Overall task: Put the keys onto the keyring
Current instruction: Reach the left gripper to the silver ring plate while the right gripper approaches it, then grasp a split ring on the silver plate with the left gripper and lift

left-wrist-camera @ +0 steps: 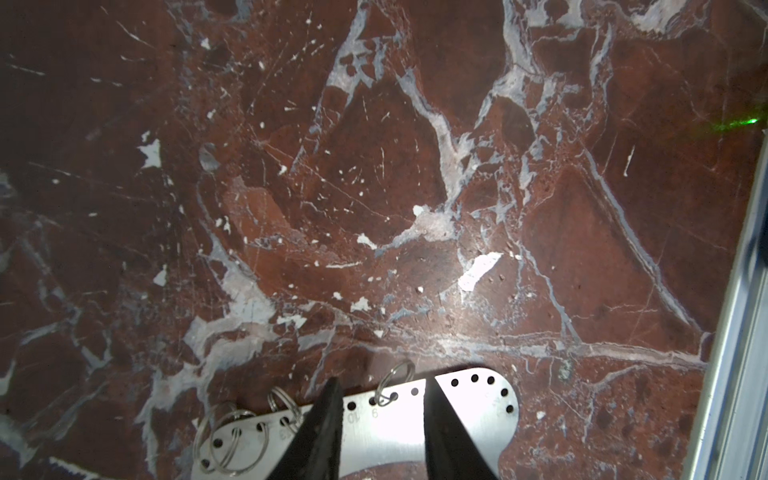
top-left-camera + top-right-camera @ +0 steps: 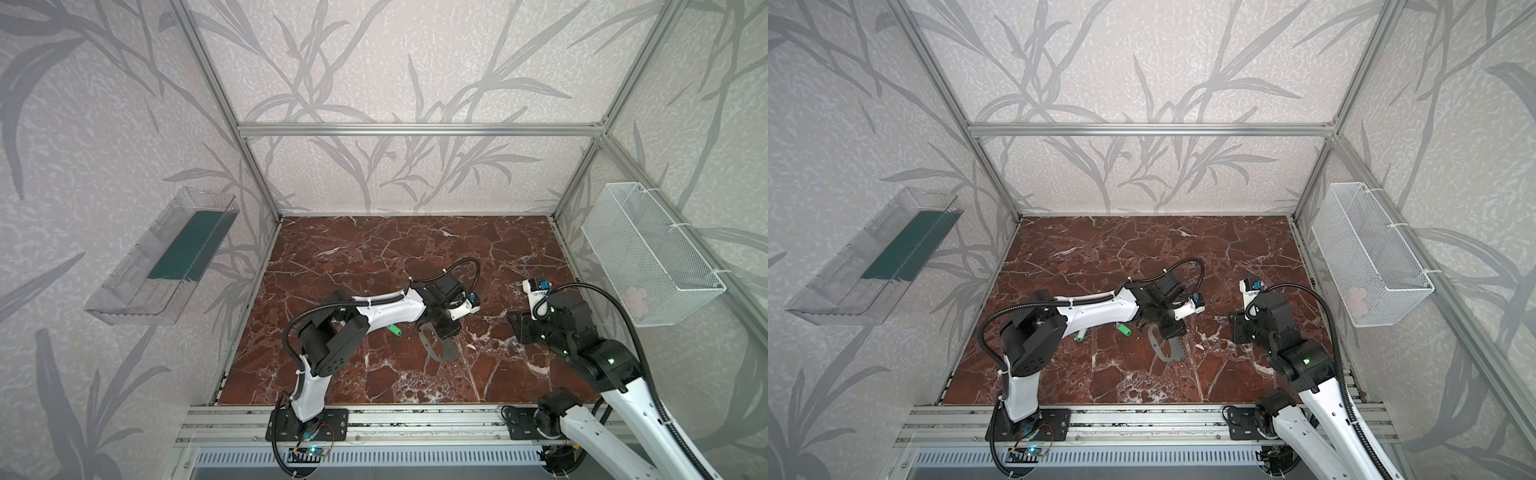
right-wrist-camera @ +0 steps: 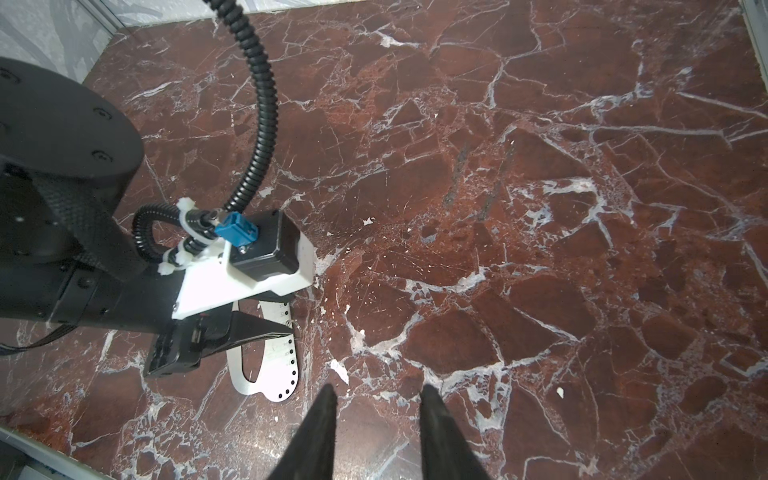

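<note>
With the left pincer [image 1: 384, 392] narrowly apart astride the flat grey crescent-shaped metal keyring [image 1: 469, 409], pin it down while the empty, half-open right pincer [image 3: 376, 397] fetches a bright-green oblong plastic key [image 2: 1125, 330].

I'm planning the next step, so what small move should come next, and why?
Probably ease the left gripper down onto the keyring: its jaws stand apart over it, while both green keys lie loose nearby and the right gripper hangs empty.
</note>
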Robot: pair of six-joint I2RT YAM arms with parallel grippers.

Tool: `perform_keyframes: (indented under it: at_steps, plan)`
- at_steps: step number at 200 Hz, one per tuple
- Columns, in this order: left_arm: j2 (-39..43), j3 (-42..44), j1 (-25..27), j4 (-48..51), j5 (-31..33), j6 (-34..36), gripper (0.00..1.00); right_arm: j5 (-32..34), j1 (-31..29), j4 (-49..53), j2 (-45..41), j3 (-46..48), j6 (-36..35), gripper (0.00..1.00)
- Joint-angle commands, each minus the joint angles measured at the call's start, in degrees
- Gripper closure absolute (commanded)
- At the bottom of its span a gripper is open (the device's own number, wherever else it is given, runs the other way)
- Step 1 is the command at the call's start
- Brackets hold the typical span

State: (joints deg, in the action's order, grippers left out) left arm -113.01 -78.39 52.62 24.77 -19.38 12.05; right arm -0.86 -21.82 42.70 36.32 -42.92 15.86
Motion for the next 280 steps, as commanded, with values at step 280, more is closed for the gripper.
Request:
perform_keyframes:
  at_steps: [280]
  plan:
    - [-4.92, -0.44, -1.47, 2.04, -3.17, 1.33, 0.73, -0.72, -0.37, -0.07, -0.81, 1.34, -0.82, 0.70]
